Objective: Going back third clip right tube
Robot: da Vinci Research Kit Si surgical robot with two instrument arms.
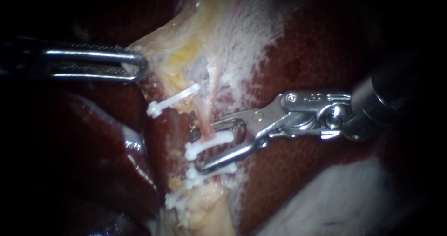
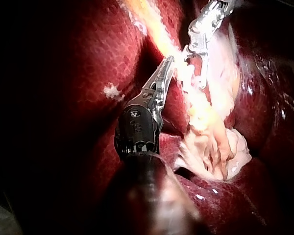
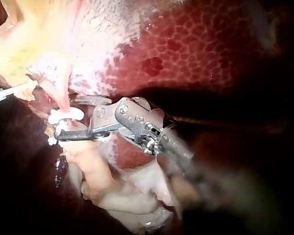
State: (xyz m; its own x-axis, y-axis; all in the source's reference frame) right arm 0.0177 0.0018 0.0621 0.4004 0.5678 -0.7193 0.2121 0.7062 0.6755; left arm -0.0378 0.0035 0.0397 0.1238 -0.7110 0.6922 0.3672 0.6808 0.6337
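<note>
Right instrument (image 1: 208, 144): jaws stand apart, one on each side of the right tube (image 1: 209, 112), with the third clip (image 1: 193, 150) in the gap between them; no grip on it shows.
Left instrument (image 1: 137, 64): jaws lie together on the edge of the pale tissue sheet (image 1: 163, 40), holding it taut, well apart from the clips.
Clip, place: across the right tube, just above two lower clips (image 1: 209, 171) and near the liver (image 1: 288, 171); in the right wrist view it sits between the jaws of that instrument (image 3: 68, 117).
Clip, look: small, white, a slim bar with a knobbed end, closed flat around the tube.
Clip, handling: probably light, stiff plastic that stays latched; a jaw catching it could drag it along the tube.
Tube, look: thin, pink, wet, running down out of yellowish fat (image 1: 179, 61).
Tube, handling: likely soft, slippery and easily torn, already pinched at several places.
Where to take hold: nowhere on clip or tube, I judge; the open jaws need to come away straight along their own line, and any steadying grip belongs on the fatty tissue beside the tube.
Neighbour: a separate upper clip (image 1: 172, 101) lies to the left, apart from this tube.
</note>
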